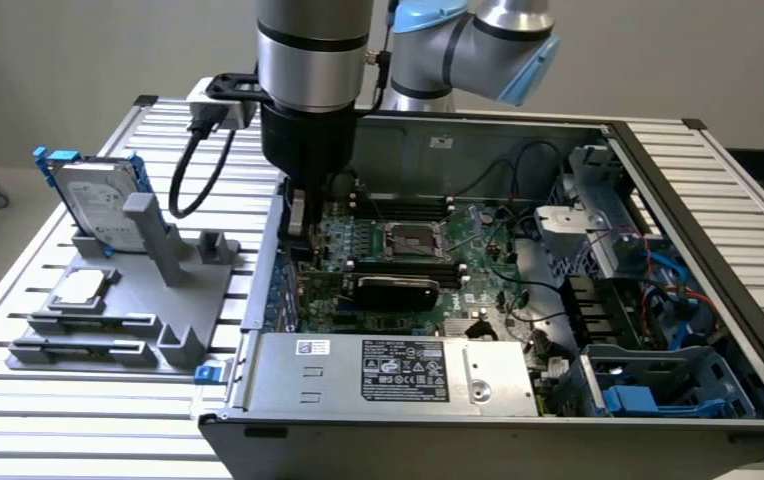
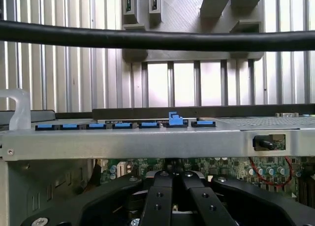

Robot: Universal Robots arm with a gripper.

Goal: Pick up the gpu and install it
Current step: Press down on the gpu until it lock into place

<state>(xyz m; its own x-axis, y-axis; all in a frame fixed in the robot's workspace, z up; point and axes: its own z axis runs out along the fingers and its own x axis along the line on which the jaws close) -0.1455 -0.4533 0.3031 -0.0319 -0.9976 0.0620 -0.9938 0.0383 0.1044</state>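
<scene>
While the slatted table is carrying everything, an open computer case is lying on its side and taking up the middle of the table and the half toward the exterior view's right. The arm is reaching straight down into the case along its wall on the exterior view's left, and a black cable is running across the wrist view. A silver power supply with a label is sitting along the case's near edge, and the green motherboard is lying behind it on the case floor. A grey fixture is standing near the table's edge on the exterior view's left, with a hard drive in a blue frame standing upright at its far end. The gpu is sitting inside the case on the motherboard, just behind the power supply, its black shroud showing. The gripper is hanging low just inside the case wall, near the gpu's end, its fingers drawn together with barely a gap in the wrist view; I cannot tell whether anything thin is being pinched between them. A small square chip is resting on the fixture's near part.
</scene>
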